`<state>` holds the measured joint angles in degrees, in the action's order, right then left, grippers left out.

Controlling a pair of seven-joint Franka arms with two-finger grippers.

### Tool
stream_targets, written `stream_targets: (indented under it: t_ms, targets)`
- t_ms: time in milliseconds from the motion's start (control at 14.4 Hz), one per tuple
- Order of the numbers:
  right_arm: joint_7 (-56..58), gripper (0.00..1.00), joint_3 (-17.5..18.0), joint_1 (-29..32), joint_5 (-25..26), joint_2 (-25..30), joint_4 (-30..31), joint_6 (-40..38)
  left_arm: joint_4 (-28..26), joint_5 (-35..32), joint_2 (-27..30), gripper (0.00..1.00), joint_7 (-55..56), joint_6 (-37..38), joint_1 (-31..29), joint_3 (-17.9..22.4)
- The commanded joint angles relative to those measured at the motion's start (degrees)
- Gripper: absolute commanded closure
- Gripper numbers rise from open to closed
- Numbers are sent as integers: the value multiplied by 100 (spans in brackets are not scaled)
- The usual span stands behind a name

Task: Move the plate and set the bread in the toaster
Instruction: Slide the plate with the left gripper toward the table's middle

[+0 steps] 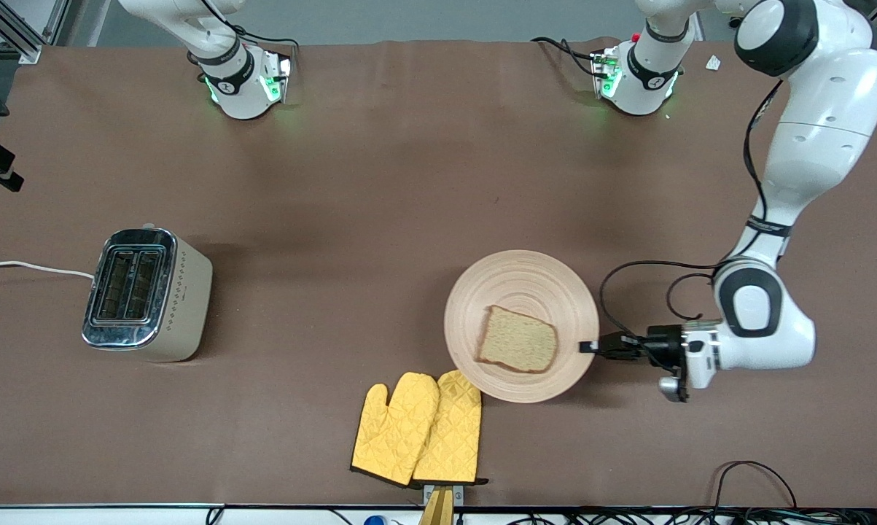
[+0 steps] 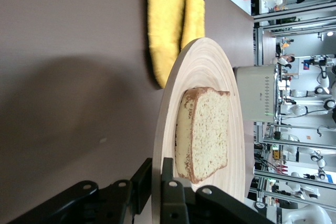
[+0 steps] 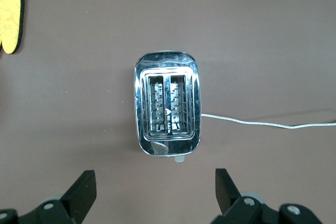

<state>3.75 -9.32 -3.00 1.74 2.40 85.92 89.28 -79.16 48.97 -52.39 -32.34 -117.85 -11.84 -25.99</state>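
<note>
A cream-beige two-slot toaster (image 1: pixel 146 295) with a mirror-bright chrome top and a dotted pattern down its side is standing toward the right arm's end of the brown cloth-covered worktop (image 1: pixel 380 182), its thin white cord (image 1: pixel 30 267) trailing off toward that edge. The right gripper (image 3: pixel 155 192) is hanging straight above the toaster (image 3: pixel 167 103), its two black fingers (image 3: pixel 81 190) spread wide apart and holding nothing; both empty slots are showing between them in the right wrist view.

Near the worktop's edge closest to the front camera, a pair of quilted yellow oven mitts (image 1: pixel 418 429) with dark trim is lying flat and overlapping. Held up clear of the table and slightly farther from the camera is a large round pale wooden plate (image 1: pixel 540 281) with fine concentric ring grain. A squarish slice of light brown wholemeal bread (image 1: pixel 518 340) with a darker crust and a porous crumb is resting on the plate, roughly in the middle.

The left gripper (image 1: pixel 591 347) is reaching in at the plate's rim on the side facing the left arm's end of the table. Its black fingers (image 2: pixel 170 190) are pinching the thin rim of the plate (image 2: pixel 205 72), one above and one below, with the bread (image 2: pixel 207 129) lying farther in from the fingertips, not touched by them.
</note>
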Motion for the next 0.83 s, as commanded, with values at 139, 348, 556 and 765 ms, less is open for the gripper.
stream_targets:
  t_ms: [139,348,556,765]
  targets:
    - [29,0,45,27,-33,24,-23,-42,94,815,-113,100,-27,-1350,1234,-20]
    - [-32,0,71,-43,-33,-11,-5,-340,85,1535,-227,100,-53,-2240,2017,-2]
    - [-41,0,80,-166,-42,-99,135,-324,50,1869,-324,100,-62,-3240,2554,-2]
    - [73,0,80,-280,-42,-431,100,-385,41,2204,-360,100,-62,-3744,2941,-2]
